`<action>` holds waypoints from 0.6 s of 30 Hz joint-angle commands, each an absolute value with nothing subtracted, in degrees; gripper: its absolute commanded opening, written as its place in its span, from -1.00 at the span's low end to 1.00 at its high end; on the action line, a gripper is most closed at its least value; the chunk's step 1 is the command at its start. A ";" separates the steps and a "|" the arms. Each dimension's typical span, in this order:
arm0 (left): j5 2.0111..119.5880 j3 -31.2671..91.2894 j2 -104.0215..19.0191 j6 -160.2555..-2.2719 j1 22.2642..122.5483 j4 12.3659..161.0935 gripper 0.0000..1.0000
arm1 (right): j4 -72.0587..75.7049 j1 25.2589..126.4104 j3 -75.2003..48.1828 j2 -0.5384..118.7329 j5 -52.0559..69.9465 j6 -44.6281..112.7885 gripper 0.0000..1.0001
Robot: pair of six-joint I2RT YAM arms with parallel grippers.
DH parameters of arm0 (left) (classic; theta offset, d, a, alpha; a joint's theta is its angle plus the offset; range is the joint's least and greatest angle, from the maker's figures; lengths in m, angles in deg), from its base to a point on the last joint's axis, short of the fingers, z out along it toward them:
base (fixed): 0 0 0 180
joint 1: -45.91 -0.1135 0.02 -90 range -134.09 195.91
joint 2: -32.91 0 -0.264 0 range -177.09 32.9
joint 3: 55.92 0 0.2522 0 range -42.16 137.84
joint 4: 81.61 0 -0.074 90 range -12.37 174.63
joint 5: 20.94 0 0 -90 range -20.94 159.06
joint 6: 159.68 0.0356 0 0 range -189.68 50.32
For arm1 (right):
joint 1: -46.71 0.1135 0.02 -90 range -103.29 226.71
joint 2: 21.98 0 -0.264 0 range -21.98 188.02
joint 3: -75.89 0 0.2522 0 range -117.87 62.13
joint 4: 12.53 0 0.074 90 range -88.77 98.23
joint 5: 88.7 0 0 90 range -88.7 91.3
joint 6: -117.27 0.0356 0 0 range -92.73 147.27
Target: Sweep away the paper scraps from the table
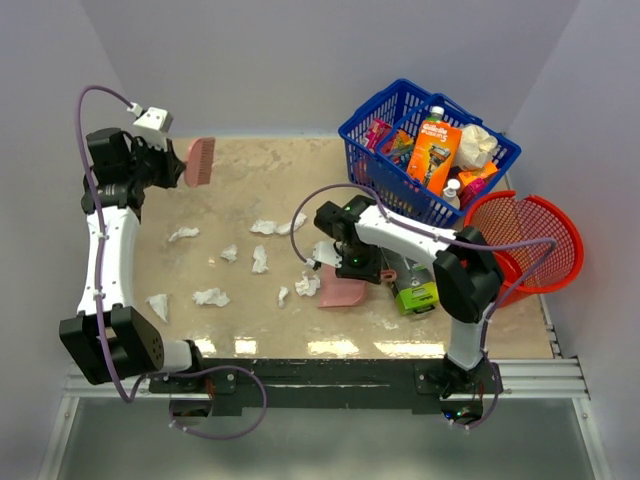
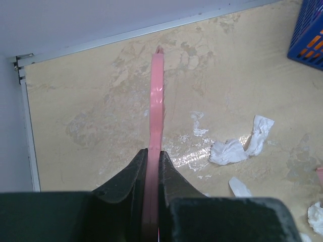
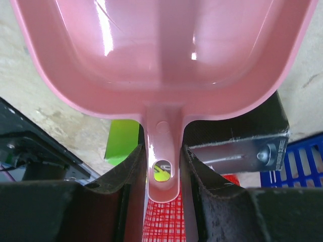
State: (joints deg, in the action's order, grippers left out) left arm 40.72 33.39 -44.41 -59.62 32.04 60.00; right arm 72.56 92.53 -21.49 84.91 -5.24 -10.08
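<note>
paper scraps (image 1: 211,296), crumpled white, dot the mottled table (image 1: 260,170); left gripper (image 2: 153,157) pinches a pink brush (image 2: 157,101), right gripper (image 3: 162,169) a glossy dustpan (image 3: 161,45).

The scoop-shaped pink plastic dustpan (image 3: 161,50) looks smooth and glossy, the flat pink plastic brush (image 2: 156,101) shiny too, the crumpled white paper scraps (image 2: 229,151) soft and matt, the mottled beige stone-look table (image 2: 91,116) faintly sheened.

Mottled beige table (image 1: 260,175) with scattered white paper scraps (image 1: 211,296), blue basket (image 1: 380,172), red basket (image 1: 530,240)
</note>
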 commanded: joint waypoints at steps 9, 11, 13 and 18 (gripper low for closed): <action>39.70 33.08 -41.54 -59.93 31.58 62.48 -1.00 | 69.08 93.38 -28.41 90.61 5.24 -3.15 -0.18; 39.79 32.73 -41.63 -59.84 31.58 62.74 -1.00 | 66.02 93.20 -26.39 88.42 5.00 0.26 0.08; 39.53 32.20 -41.63 -60.10 31.58 63.00 -1.00 | 62.86 91.63 -22.88 84.39 7.35 0.90 0.56; 38.21 32.20 -42.42 -60.81 31.58 63.97 -1.00 | 58.10 81.46 -17.51 74.98 20.96 -6.38 0.95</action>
